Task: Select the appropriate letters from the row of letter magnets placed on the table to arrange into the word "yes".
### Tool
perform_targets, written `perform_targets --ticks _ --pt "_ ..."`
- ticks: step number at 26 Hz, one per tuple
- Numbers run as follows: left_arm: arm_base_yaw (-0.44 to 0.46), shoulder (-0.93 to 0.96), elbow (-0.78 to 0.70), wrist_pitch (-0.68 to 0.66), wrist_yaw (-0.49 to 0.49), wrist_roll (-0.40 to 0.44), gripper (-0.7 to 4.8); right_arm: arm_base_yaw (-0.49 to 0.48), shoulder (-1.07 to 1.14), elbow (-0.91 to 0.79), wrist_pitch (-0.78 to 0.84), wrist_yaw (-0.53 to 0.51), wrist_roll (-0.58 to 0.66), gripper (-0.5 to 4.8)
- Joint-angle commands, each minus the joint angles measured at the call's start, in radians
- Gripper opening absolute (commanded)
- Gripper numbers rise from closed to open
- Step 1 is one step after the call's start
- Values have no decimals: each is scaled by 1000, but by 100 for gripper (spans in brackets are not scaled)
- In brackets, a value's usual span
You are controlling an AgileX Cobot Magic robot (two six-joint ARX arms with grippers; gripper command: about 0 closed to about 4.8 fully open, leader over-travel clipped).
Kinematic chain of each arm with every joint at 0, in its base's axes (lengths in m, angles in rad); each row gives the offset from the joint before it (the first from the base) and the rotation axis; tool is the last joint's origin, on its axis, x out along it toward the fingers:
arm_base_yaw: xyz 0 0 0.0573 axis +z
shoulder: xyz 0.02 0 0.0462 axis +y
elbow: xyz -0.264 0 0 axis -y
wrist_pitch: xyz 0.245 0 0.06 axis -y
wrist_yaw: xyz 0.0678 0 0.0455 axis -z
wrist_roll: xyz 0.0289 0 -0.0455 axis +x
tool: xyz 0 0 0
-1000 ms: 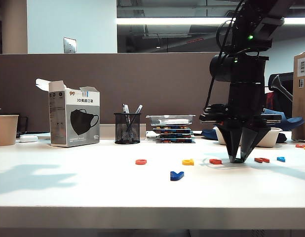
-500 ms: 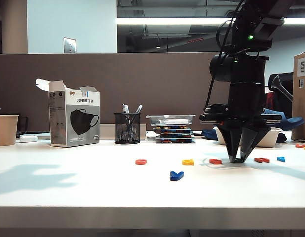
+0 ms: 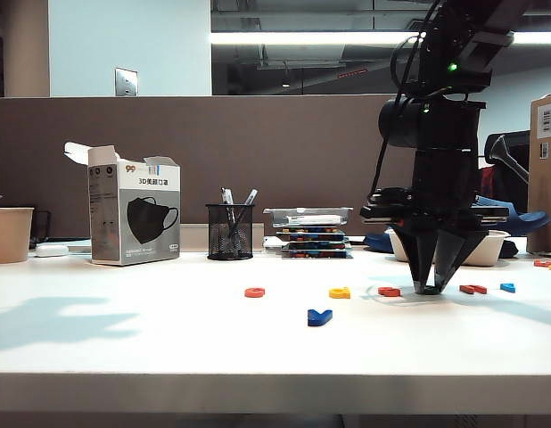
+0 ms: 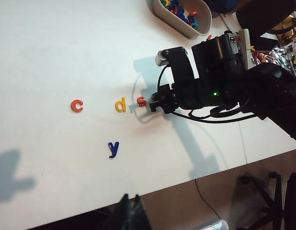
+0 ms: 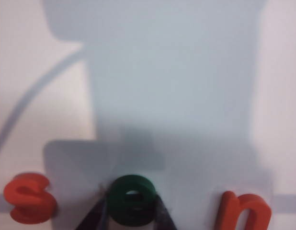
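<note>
**Right gripper astride the green "e"**

The right gripper (image 3: pixel 428 287) stands tip-down on the table (image 3: pixel 168 348), its two fingers straddling the green "e" (image 5: pixel 132 198). In the right wrist view the dark fingertips (image 5: pixel 96 215) sit against both flanks of the letter. Whether they are already squeezing it I cannot tell, since the letter lies flat on the table. From the "e", the red "s" (image 5: pixel 29 197) lies at about nine o'clock and the orange-red "n" (image 5: pixel 244 213) at three o'clock, both near but apart. The blue "y" (image 3: pixel 319 316) already lies out of the row, nearer the front edge, at roughly seven o'clock from the yellow "d" (image 3: pixel 340 292).

The left gripper (image 4: pixel 130 218) hangs high off the table, with only its dark tips showing; it is fully shut.

The "e" looks like a small, light, stiff plastic piece, thin and smooth, so it will likely slip or tip. Best hold: across its rounded outer sides, low against the table, fingers centred so it does not twist out or knock its neighbours.
</note>
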Motion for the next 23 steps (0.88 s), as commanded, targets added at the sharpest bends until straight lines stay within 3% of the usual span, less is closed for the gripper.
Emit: perform_targets --ticks 1,18,23 --pt "-2 -4 3 13 -2 4 -5 0 4 -2 -3 8 -3 89" --pt "-2 -4 3 13 -2 4 -5 0 -65 -1 -3 0 1 89" --pt "-2 -4 3 13 -3 4 -5 0 -104 -1 -72 -25 80 89"
